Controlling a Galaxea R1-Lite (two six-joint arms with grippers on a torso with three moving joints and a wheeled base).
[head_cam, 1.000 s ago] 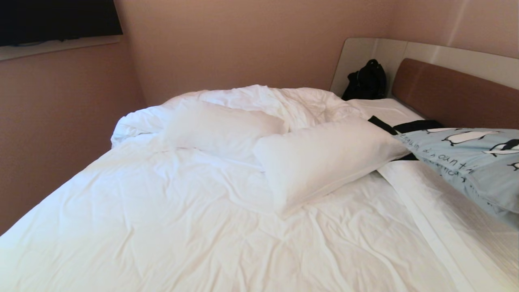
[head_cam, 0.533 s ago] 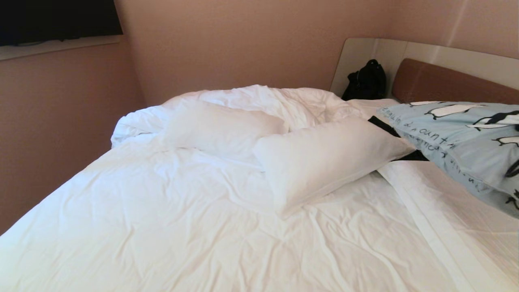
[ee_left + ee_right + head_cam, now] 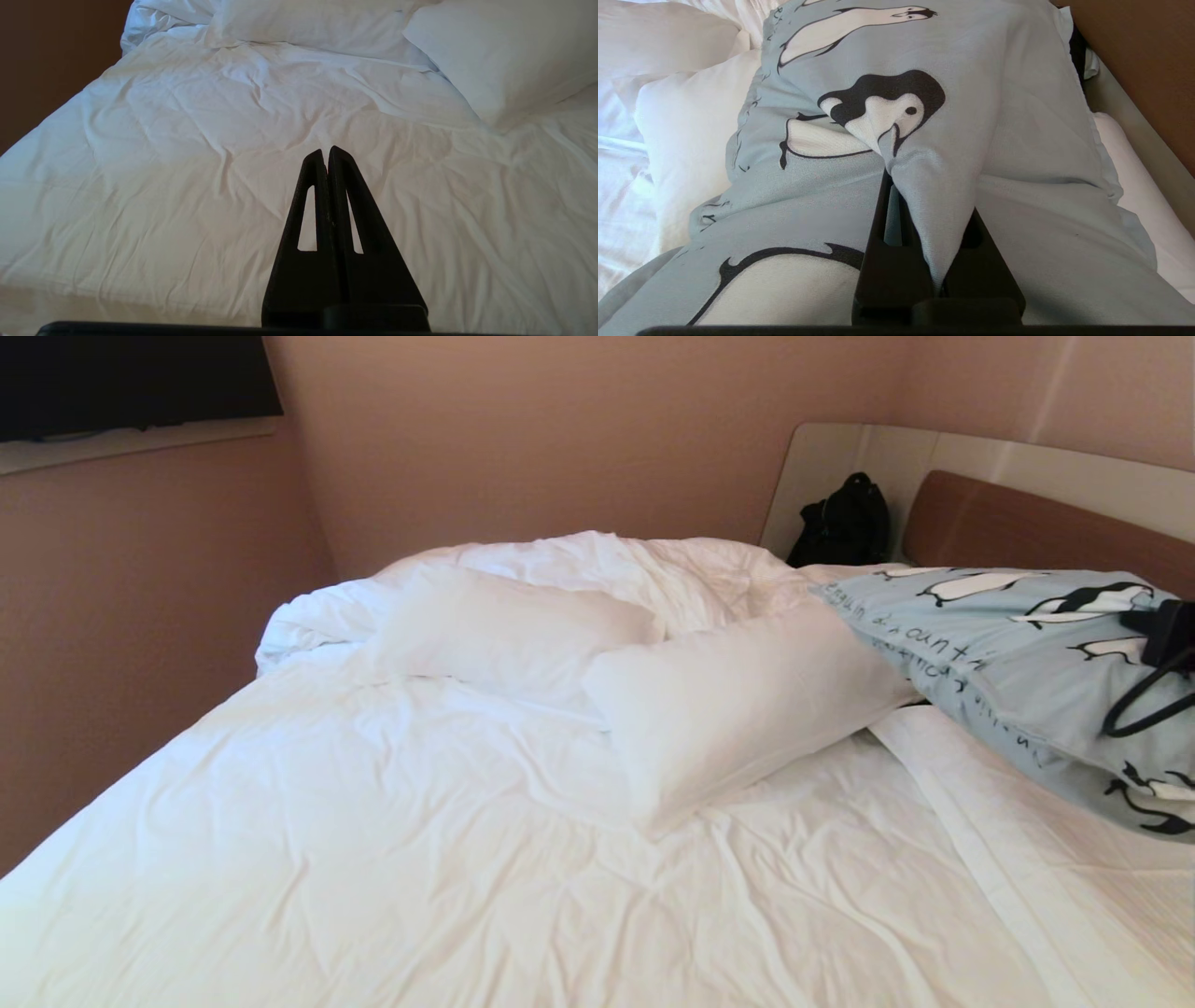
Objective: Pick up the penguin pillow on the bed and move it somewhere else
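2 white pillows [image 3: 738, 705], black bag [image 3: 845, 523], dark screen [image 3: 131, 378]

The penguin pillow [image 3: 1008, 653], pale blue with black-and-white penguins and cursive text, is tilted above the bed's [image 3: 448, 859] right side by the brown headboard. A fold of its fabric is bunched upward.

Two white pillows [image 3: 653, 681] and bunched duvet [image 3: 597, 569] block the bed's [image 3: 373, 859] far half.
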